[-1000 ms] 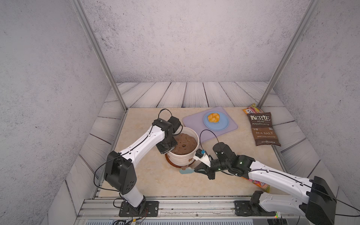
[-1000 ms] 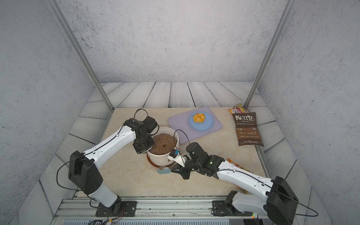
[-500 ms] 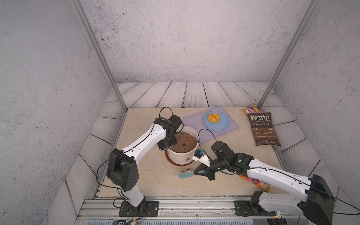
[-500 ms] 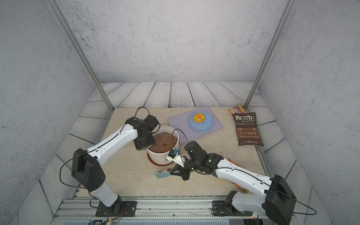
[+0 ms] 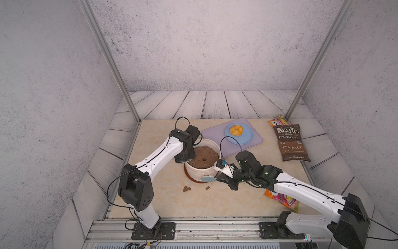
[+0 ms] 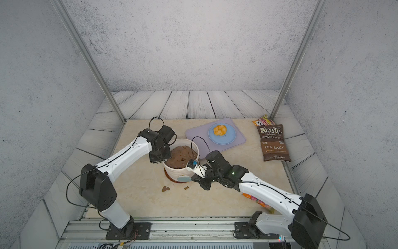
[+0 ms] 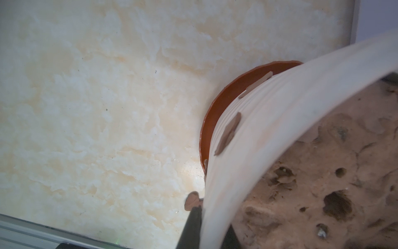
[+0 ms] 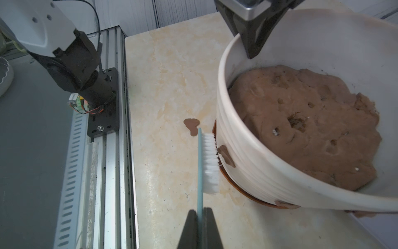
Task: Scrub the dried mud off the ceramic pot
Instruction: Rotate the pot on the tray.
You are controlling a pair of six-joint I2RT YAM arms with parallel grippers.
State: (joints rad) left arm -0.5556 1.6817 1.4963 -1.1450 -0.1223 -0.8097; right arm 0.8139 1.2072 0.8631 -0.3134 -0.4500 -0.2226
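Right fingers [image 8: 190, 228]: closed tight on the thin pale-blue handle of a brush [image 8: 210, 161], with white bristles turned against the ribbed side wall. Left fingers [image 8: 252, 38]: pinched shut over the thick rim, one inside, one outside. Ceramic pot [image 5: 201, 172]: cream-white, ribbed, upright, near the middle of the table [image 5: 215, 200], slightly toward its left edge, seated in a reddish-brown saucer [image 7: 228, 97]. Soil mound [image 8: 301, 125]: brown, domed, pitted, fills the pot. Dried mud [image 8: 226, 156]: one flat brown patch on the wall, touching the bristles; further patches on the wall in the left wrist view; two loose flakes on the table toward its front edge, larger [image 5: 187, 189], smaller [image 5: 207, 188]. Lilac mat [image 5: 255, 142]: toward the far edge, carrying a blue plate [image 5: 245, 139] with a yellow-orange item [image 5: 236, 130]. Kettle chip bag [image 5: 290, 142]: flat, at the right edge. Bright snack packet [image 5: 282, 199]: partly under the right arm.
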